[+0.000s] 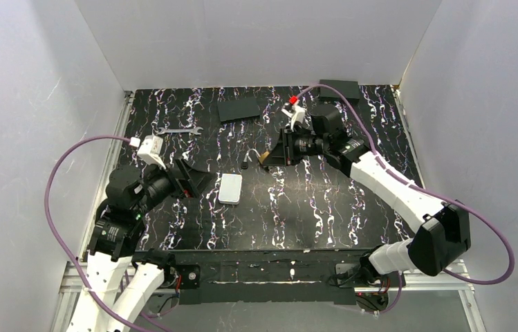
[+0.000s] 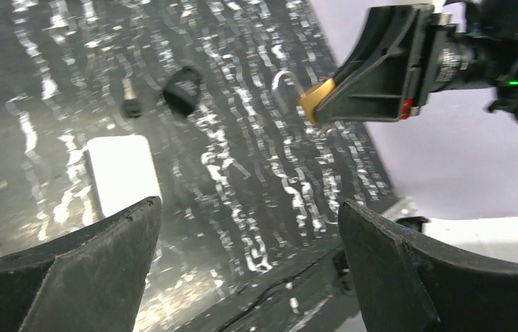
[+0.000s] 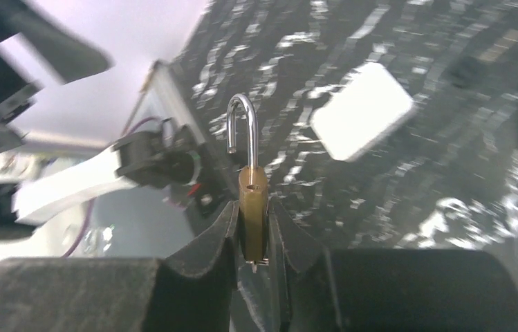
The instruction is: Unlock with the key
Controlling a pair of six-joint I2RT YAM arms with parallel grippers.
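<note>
My right gripper (image 1: 274, 153) (image 3: 252, 211) is shut on a brass padlock (image 3: 252, 200) (image 1: 265, 158) and holds it off the table, shackle pointing left. The silver shackle (image 3: 243, 111) has one end free of the body. In the left wrist view the padlock (image 2: 315, 100) pokes out from the right fingers, at upper right. A tiny key (image 2: 131, 102) with a black head lies on the table beyond the white box, with a black lump (image 2: 182, 90) beside it. My left gripper (image 1: 197, 181) (image 2: 247, 204) is open and holds nothing, left of the white box.
A white flat box (image 1: 230, 188) (image 3: 362, 111) lies between the two grippers. A silver wrench (image 1: 178, 129) lies at the back left. A dark flat pad (image 1: 239, 108) and a black box (image 1: 339, 90) sit at the back. White walls close three sides.
</note>
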